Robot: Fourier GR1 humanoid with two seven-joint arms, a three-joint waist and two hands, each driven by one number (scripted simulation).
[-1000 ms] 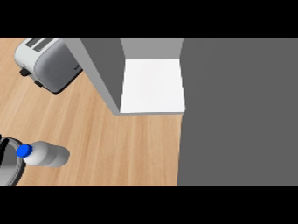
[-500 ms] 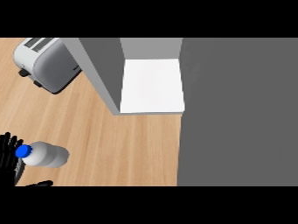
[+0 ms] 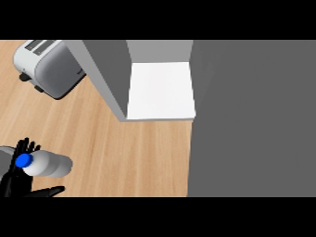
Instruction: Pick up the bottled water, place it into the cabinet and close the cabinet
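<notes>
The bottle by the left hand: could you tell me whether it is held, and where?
Not held: the left hand is open beside the bottle.

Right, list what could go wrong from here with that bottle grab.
1. The left hand sits open beside the bottled water, fingers straight; closing badly could tip or roll it.
2. The bottle stands near the view's lower left, far from the open cabinet; the carry may clip the cabinet's grey side wall.
3. The toaster stands close to the cabinet, so a wide swing could knock it.
</notes>
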